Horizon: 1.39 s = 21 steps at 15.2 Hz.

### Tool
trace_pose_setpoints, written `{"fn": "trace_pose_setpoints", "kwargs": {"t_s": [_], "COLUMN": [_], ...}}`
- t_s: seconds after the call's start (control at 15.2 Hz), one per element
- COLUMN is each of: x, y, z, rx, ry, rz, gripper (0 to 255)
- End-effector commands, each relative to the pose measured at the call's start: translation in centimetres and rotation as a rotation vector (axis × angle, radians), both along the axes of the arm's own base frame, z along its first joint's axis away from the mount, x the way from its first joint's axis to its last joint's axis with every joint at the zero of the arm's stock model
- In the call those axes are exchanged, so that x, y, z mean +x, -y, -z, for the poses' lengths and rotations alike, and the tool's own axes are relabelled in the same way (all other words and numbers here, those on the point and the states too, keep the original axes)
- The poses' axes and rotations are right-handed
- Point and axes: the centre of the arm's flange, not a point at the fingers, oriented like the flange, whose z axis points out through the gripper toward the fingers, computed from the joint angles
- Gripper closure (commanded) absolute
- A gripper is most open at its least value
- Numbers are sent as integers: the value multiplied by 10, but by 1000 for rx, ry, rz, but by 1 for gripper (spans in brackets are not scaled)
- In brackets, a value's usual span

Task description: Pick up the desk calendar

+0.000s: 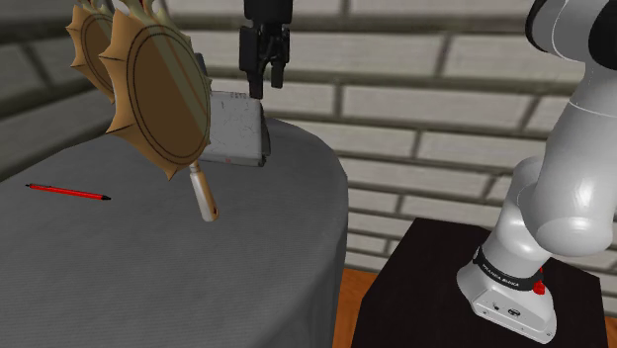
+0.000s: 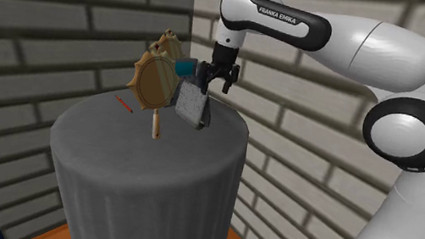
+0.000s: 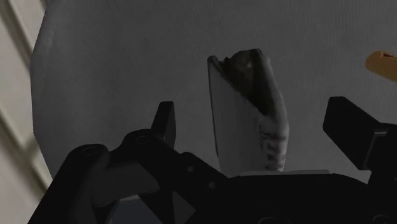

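The desk calendar (image 1: 237, 127) is a grey-white folded tent card standing near the far edge of the round grey table (image 1: 148, 267). My black gripper (image 1: 263, 87) hangs open just above its top ridge, pointing down. In the second exterior view the gripper (image 2: 217, 82) sits right over the calendar (image 2: 191, 105). Seen from the wrist, the calendar (image 3: 245, 118) lies below, between the spread fingers (image 3: 164, 121), which do not touch it.
An ornate bronze hand mirror (image 1: 158, 94) leans close beside the calendar on the shoulder view's left, its handle (image 1: 204, 195) reaching towards the camera. A red pen (image 1: 67, 192) lies further left. Brick walls stand behind the table. The dark stand (image 1: 465, 297) is lower right.
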Motion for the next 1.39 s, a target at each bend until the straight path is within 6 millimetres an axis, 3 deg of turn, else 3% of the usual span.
{"fn": "trace_pose_setpoints", "kwargs": {"t_s": [0.0, 0.59, 0.66, 1.32], "x": [4, 4, 4, 4], "y": [-21, -21, -20, -21], "z": [-9, 31, 31, 26], "rx": [9, 9, 9, 9], "ry": [8, 8, 8, 8], "rz": [-37, -37, -37, -37], "gripper": [0, 0, 255, 255]}}
